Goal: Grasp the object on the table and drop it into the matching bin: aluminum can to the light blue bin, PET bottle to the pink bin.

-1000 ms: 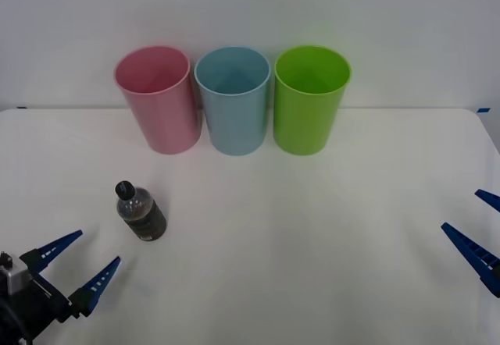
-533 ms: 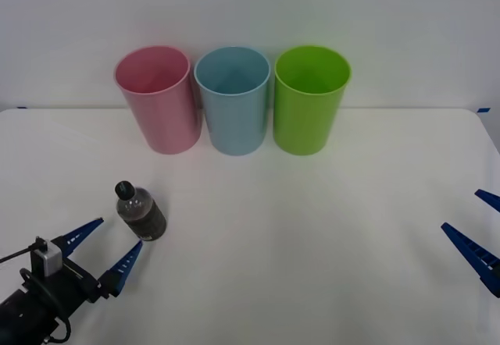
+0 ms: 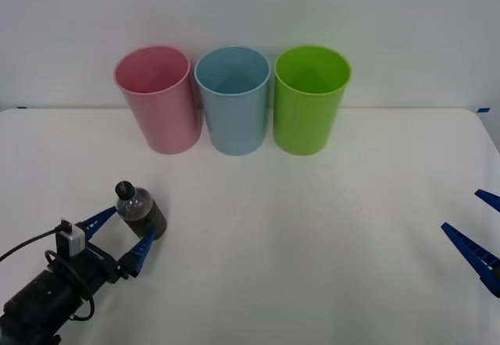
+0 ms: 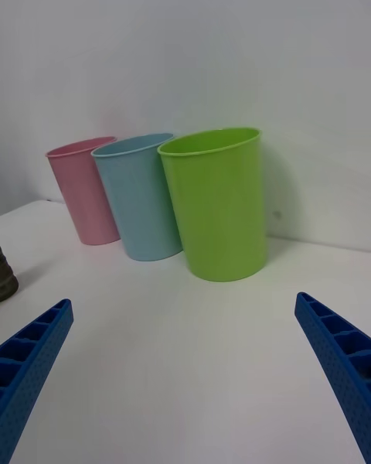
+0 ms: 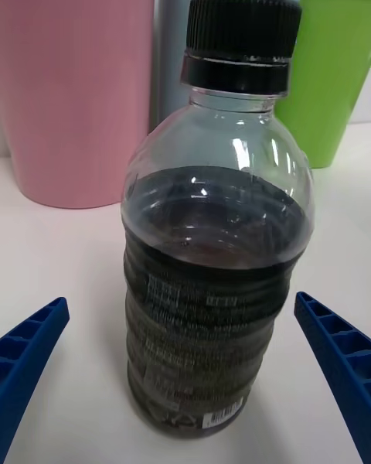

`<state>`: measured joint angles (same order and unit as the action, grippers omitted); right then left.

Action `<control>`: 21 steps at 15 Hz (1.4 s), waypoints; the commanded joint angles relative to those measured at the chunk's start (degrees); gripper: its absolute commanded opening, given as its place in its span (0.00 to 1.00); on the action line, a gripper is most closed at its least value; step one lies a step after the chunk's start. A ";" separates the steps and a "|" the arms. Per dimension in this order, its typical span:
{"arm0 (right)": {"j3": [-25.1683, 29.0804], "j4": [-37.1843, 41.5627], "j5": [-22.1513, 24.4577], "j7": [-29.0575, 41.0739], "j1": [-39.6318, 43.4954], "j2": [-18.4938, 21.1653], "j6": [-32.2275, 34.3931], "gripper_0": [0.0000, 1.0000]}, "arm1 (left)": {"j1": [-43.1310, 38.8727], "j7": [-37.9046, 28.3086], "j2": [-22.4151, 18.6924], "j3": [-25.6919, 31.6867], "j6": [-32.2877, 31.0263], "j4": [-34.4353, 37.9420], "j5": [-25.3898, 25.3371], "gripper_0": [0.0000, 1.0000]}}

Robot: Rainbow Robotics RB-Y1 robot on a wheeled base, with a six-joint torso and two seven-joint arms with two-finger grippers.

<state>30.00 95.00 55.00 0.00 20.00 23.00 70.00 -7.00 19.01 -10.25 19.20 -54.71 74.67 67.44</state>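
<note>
- Front view: we see the left gripper [image 3: 123, 232] low over the table [image 3: 312, 228] at its near left, its two blue fingers spread wide with the PET bottle [image 3: 141, 211] between them
- We cannot make out contact from above; one fingertip sits just beside the bottle's neck and the other just beside its base, so we read the jaws as open and holding nothing
- In the left wrist view we see the PET bottle [image 5: 219, 232] standing upright on the white surface, black cap on top, dark liquid filling it to about the shoulder, a printed label around its ribbed body
- There the two blue fingers [image 5: 332, 356] stand at either side of the bottle with bare table showing between each finger and the bottle, so they are apart from it
- Behind the bottle we see the pink bin [image 3: 158, 99], the light blue bin [image 3: 233, 99] and a lime green bin [image 3: 309, 99] in a row at the far edge of the table, upright and just beside one another, well apart from the bottle
- The right gripper [image 3: 476, 232] waits at the table's right edge; in the right wrist view its fingers [image 4: 340, 363] are spread wide and hold nothing
</note>
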 commanded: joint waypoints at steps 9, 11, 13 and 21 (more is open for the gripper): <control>0.00 0.00 0.00 0.00 0.00 0.00 0.00 1.00 | 5.42 0.85 -0.03 -1.27 0.30 -5.50 0.15 1.00; 0.00 0.00 0.00 0.00 0.00 0.00 0.00 1.00 | 5.42 0.94 0.06 -1.09 0.30 -5.50 0.15 1.00; 0.00 0.00 0.00 0.00 0.00 0.00 0.00 1.00 | 5.42 1.03 -0.03 -1.00 0.39 -5.50 0.15 0.60; 0.00 0.00 0.00 0.00 0.00 0.00 0.00 1.00 | 5.15 1.82 -0.03 -0.30 -0.84 -5.50 0.06 0.00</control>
<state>30.00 95.00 55.00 0.00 20.00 23.00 70.00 -1.76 20.83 -10.28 18.69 -55.20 69.16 67.53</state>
